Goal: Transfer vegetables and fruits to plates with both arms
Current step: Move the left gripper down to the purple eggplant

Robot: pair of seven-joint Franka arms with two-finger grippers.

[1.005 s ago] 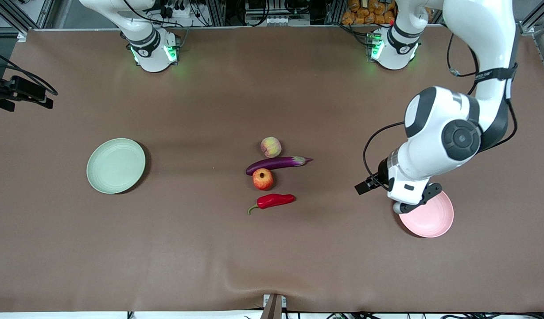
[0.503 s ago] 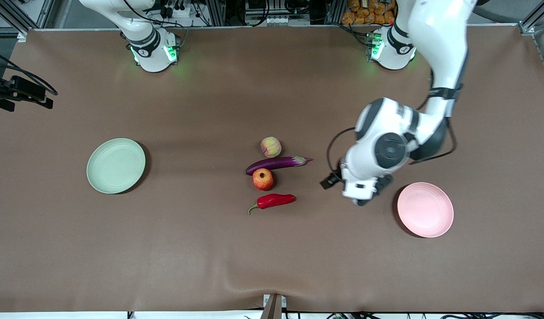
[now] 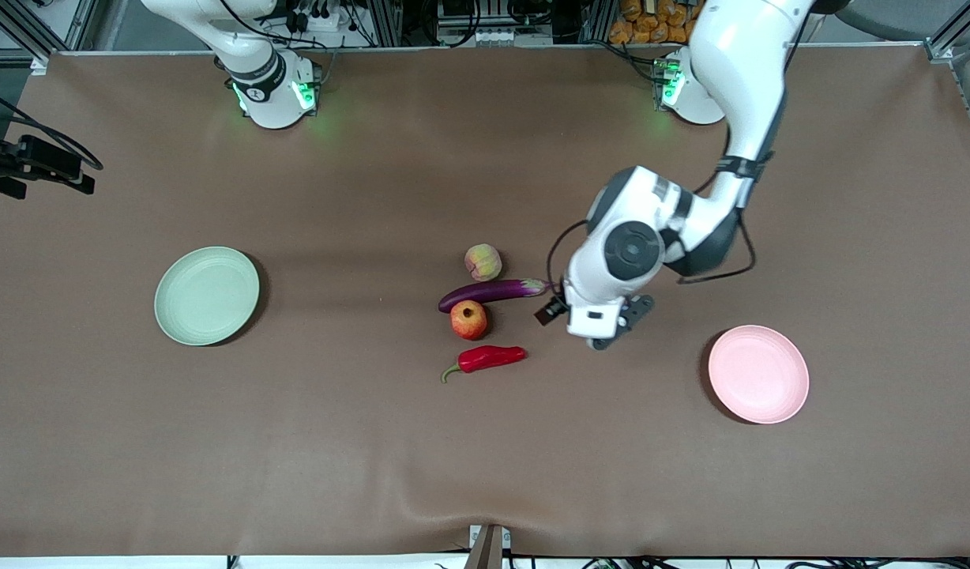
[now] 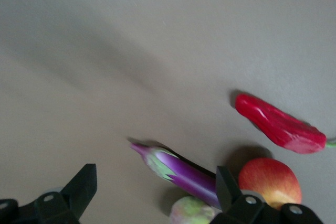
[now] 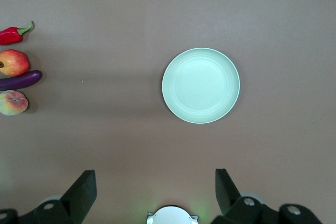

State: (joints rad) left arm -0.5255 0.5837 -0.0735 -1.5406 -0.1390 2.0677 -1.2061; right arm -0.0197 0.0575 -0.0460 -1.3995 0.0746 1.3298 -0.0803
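Observation:
Four pieces lie in a row mid-table: a peach (image 3: 483, 262), a purple eggplant (image 3: 493, 292), a red-orange fruit (image 3: 469, 319) and a red chili (image 3: 485, 359) nearest the front camera. The green plate (image 3: 207, 295) lies toward the right arm's end and the pink plate (image 3: 758, 374) toward the left arm's end, both bare. My left gripper (image 4: 155, 182) hangs open over the table by the eggplant's (image 4: 184, 171) stem end, holding nothing. The right gripper (image 5: 155, 182) is open and high over the table near its base, looking down on the green plate (image 5: 200, 85).
The black right gripper (image 3: 35, 166) juts in at the table edge by the right arm's end. A small bracket (image 3: 489, 545) sits at the table edge nearest the front camera, where the brown mat ripples slightly. Both arm bases (image 3: 276, 91) glow green.
My left arm has swung from over the pink plate toward the produce in the middle, leaving the plate uncovered. The right arm and all the produce have stayed put.

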